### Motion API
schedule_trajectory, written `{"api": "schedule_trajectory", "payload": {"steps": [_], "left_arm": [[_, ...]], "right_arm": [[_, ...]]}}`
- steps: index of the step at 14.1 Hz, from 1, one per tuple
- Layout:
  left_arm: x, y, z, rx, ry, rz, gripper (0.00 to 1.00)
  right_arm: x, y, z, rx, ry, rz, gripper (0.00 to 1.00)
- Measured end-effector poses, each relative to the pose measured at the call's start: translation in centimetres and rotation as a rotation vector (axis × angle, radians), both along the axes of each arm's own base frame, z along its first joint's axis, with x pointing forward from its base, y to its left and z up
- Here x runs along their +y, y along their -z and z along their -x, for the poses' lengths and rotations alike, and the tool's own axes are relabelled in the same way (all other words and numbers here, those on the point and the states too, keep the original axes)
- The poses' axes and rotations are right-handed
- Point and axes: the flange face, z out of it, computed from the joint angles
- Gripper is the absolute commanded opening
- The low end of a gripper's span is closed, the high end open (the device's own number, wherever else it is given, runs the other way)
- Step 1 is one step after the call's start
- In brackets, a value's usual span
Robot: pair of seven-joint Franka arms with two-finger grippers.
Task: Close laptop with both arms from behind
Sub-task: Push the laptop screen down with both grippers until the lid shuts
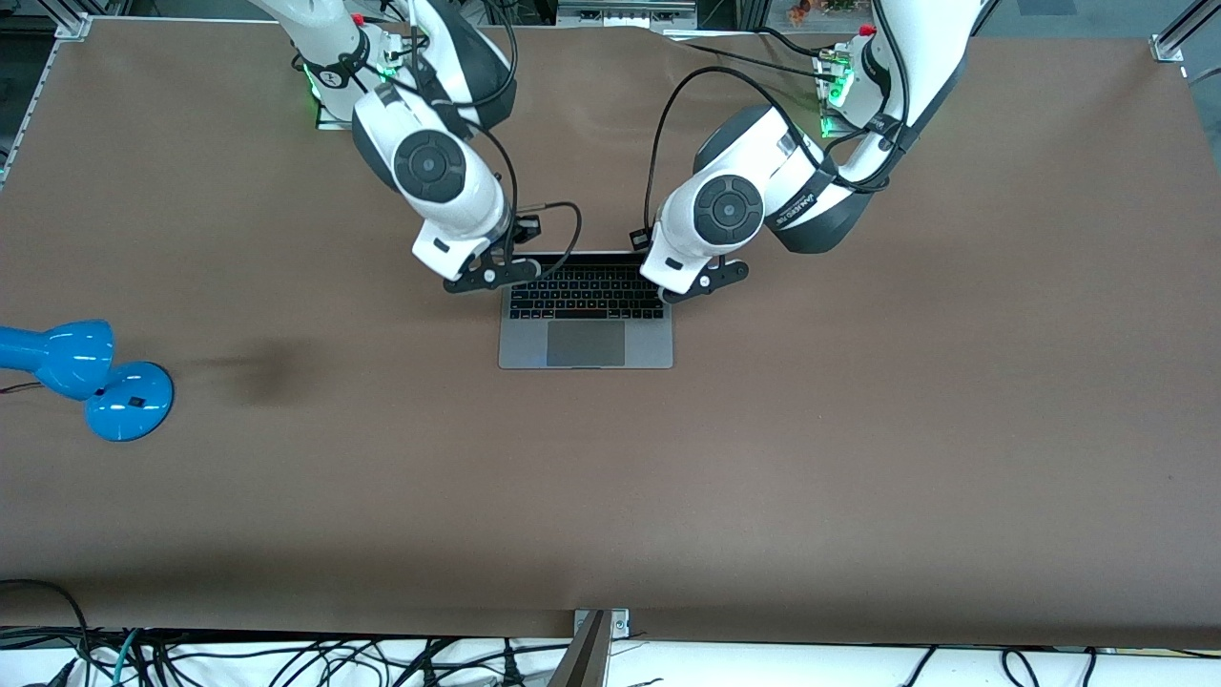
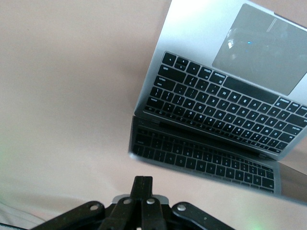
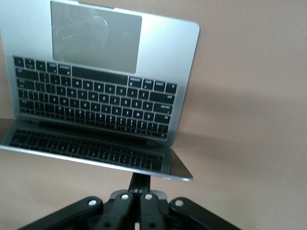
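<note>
The grey laptop (image 1: pixel 586 329) lies open in the middle of the table, its lid standing up toward the arms' bases and its dark screen (image 2: pixel 206 163) mirroring the keys. My right gripper (image 1: pixel 491 277) is shut at the lid's corner toward the right arm's end. In the right wrist view its fingertips (image 3: pixel 140 181) slip out of sight under the lid's top edge (image 3: pixel 96 160). My left gripper (image 1: pixel 706 281) is shut at the other corner. Its closed fingertips (image 2: pixel 143 184) sit just short of the lid's edge, apart from the laptop (image 2: pixel 192 38).
A blue desk lamp (image 1: pixel 95 377) stands on the brown table (image 1: pixel 858 429) toward the right arm's end, well away from the laptop. Loose cables (image 1: pixel 286 658) hang below the table's edge nearest the front camera.
</note>
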Motion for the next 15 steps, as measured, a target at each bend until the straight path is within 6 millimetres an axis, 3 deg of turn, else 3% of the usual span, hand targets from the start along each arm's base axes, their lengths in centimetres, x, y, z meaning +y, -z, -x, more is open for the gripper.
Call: {"api": "schedule_trajectory", "payload": {"steps": [4, 15], "left_arm": [[0.4, 0.0, -1.7, -0.034, -0.001, -0.006, 0.0], [0.8, 5.7, -7.1, -0.061, -0.034, 0.009, 0.0]], "right_arm": [[0.1, 1.3, -2.1, 0.001, 0.006, -0.002, 0.0], [-1.1, 5.6, -5.9, 0.008, 0.034, 0.014, 0.0]]}}
